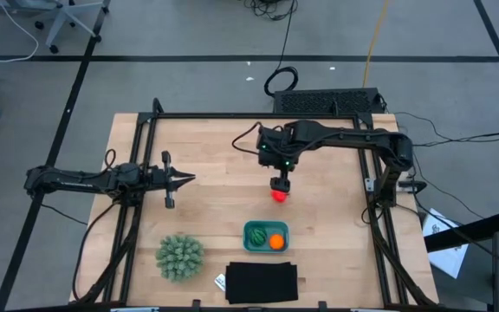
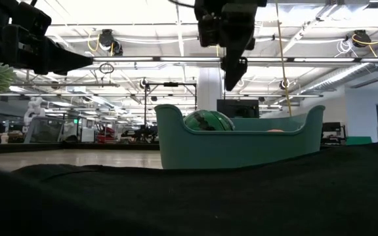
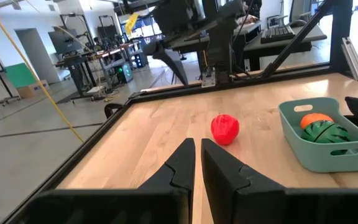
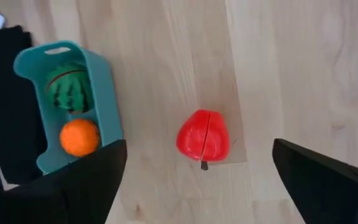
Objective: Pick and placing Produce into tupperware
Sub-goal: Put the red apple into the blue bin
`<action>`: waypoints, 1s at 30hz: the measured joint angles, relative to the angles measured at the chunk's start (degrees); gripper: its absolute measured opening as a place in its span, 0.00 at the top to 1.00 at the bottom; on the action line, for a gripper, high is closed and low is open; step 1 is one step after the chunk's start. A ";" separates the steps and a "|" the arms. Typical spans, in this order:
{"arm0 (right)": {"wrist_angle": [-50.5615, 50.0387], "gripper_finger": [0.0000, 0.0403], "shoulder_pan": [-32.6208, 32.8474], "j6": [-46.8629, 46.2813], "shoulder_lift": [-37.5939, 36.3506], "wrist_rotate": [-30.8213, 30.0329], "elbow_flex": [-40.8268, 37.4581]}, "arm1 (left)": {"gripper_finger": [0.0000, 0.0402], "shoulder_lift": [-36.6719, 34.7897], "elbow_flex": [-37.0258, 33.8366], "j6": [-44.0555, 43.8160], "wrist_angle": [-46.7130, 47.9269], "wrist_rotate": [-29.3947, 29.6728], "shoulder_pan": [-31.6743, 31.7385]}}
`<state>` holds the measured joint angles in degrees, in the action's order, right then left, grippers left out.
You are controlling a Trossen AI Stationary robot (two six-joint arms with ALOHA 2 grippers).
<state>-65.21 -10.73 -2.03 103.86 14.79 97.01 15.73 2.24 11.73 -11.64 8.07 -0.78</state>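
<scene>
- High view, left side: the left pincer (image 1: 183, 179) is seen parked over the pale wooden tabletop (image 1: 215, 147), its dark fingers pressed shut on nothing, well apart from the produce.
- Toward the middle, the right pincer (image 1: 280, 185) is held directly above the glossy red plastic fruit (image 1: 279, 196), which rests on the bare wood; this arm is judged far the nearer.
- In the right wrist view the fingers are spread wide to either side of the fruit (image 4: 203, 137), nothing being gripped; a seam is seen running down its rounded body.
- Just beyond the fruit, toward the table's near edge, the shallow teal plastic tupperware with rounded corners (image 1: 253, 228) already contains the dark green striped ball (image 1: 257, 235) and the smooth orange ball (image 1: 276, 242).
</scene>
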 joint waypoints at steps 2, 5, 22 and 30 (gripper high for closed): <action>0.06 0.02 0.10 -0.21 1.26 -0.07 0.00 | 0.92 0.00 0.00 -0.02 0.04 -0.01 0.00; 0.30 0.01 0.23 0.15 3.65 -0.11 0.00 | 0.92 -0.01 0.00 -0.26 0.18 -0.24 -0.01; -2.11 0.01 0.06 -0.28 7.89 -4.72 -0.04 | 0.92 -0.01 0.00 -0.39 1.75 -0.54 -0.02; 1.18 0.01 0.73 0.04 7.08 -8.13 -4.94 | 0.92 0.02 0.00 -0.39 3.06 -0.54 -0.02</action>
<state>-64.03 -10.00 -1.99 110.94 6.66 92.07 15.75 2.24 11.33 -8.58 7.53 -0.80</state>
